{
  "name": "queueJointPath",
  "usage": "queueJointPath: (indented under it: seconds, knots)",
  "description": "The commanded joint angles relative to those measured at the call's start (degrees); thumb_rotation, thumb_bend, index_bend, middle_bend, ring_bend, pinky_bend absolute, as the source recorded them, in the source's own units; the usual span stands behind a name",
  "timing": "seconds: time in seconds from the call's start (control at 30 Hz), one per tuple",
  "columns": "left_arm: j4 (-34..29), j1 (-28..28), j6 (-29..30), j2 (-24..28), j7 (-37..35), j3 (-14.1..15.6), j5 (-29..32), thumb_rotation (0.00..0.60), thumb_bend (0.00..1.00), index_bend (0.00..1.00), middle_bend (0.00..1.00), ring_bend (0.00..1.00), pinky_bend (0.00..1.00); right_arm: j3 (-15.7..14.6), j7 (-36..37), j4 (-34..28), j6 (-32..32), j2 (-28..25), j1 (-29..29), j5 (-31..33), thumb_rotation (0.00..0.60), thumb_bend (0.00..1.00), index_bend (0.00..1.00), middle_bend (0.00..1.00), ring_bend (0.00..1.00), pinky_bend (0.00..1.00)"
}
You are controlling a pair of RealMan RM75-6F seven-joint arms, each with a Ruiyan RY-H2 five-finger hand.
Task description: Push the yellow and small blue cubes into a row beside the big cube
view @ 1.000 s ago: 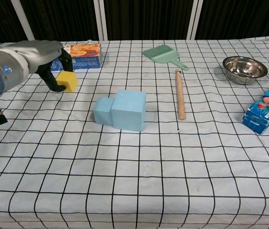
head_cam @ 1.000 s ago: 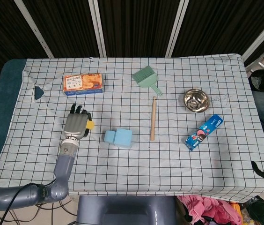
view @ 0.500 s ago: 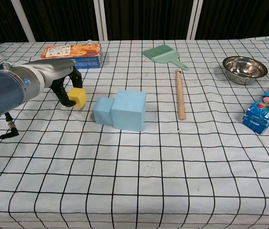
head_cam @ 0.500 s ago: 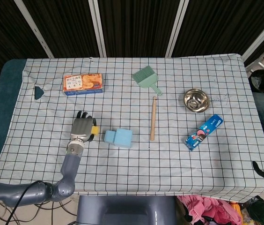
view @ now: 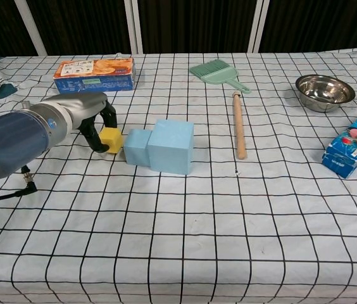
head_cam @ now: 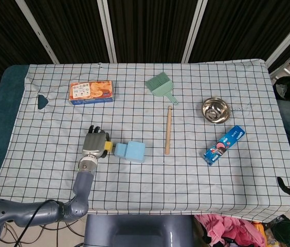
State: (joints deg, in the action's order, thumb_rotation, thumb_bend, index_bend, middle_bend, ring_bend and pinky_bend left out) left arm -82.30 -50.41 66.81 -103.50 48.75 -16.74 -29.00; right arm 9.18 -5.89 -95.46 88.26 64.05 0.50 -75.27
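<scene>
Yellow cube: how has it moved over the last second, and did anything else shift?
The left hand carried the yellow cube rightward and down, until it sits beside the small blue cube, roughly in row with the big cube. Both blue cubes and the surrounding items stayed put.

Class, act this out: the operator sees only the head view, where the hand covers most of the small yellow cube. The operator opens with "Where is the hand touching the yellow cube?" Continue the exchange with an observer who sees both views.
Observer: In the chest view, the left hand touches the small yellow cube on its left side, the side away from the blue cubes.
Operator: Is there a gap to the small blue foam cube?
Observer: Yes, a narrow one; the yellow cube does not yet touch the small blue foam cube.
Operator: Do the cubes match in height?
Observer: No. The big blue foam cube stands clearly taller than the small blue one.
</scene>
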Motion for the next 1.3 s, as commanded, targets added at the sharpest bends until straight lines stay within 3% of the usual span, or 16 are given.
queueJointPath:
  seconds: [0.03,1.3]
  knots:
    - [0.2,-0.1,0.2,-0.4,-0.4,0.0,-0.4,0.600,0.34,0.45,0.29,0.07,0.00,0.0,0.1,0.0,0.0,0.0,0.0,0.0,0.600,0.20,0.11,0.07,0.21,0.12]
    - [1.9,-1.8,1.1,-3.4,2.4,0.2,0.3,0.600,0.31,0.42,0.28,0.07,0.00,0.3,0.8,-0.2,0.5,-0.2,-0.3,0.1,0.600,0.20,0.11,0.07,0.21,0.12]
